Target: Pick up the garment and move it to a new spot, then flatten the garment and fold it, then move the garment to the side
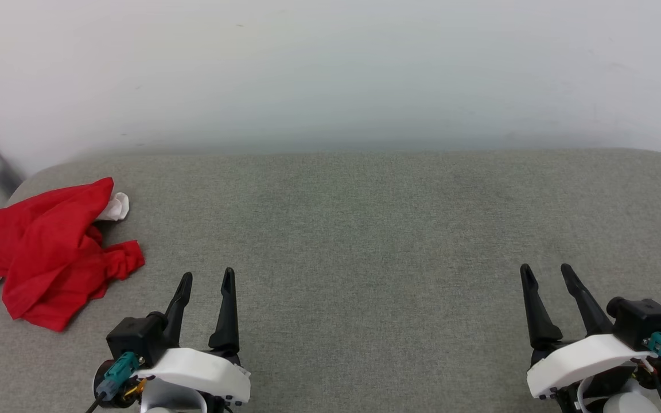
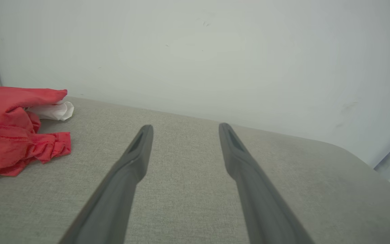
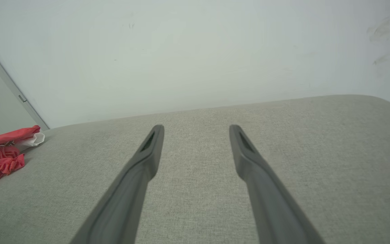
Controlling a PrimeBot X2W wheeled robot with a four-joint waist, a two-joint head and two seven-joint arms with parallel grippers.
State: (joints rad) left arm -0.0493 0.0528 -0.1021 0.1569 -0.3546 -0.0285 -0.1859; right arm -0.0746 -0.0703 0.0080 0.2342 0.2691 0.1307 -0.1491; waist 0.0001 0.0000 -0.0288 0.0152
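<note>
Garment (image 1: 49, 252) lies crumpled at nine o'clock on the grey worktop (image 1: 365, 229), untouched. Left hand (image 1: 207, 276) and right hand (image 1: 545, 268) are both spread wide, empty. Pickup not yet begun; the left hand probably needs to reach toward ten o'clock.

One garment (image 1: 49, 252), one grey surface (image 1: 365, 229), two fingers (image 1: 227, 310) on the left gripper (image 1: 207, 273), two on the right gripper (image 1: 547, 268)

Your head cam looks forward and down from above the near edge of the grey cushion (image 1: 365, 229), wall (image 1: 330, 69) at 12 o'clock. Left wrist cam sits low and close over the cushion, facing the wall along the left gripper (image 2: 185, 125); right wrist cam same, along the right gripper (image 3: 196, 126). All three share the garment (image 1: 49, 252), 9 to 10 o'clock.
</note>
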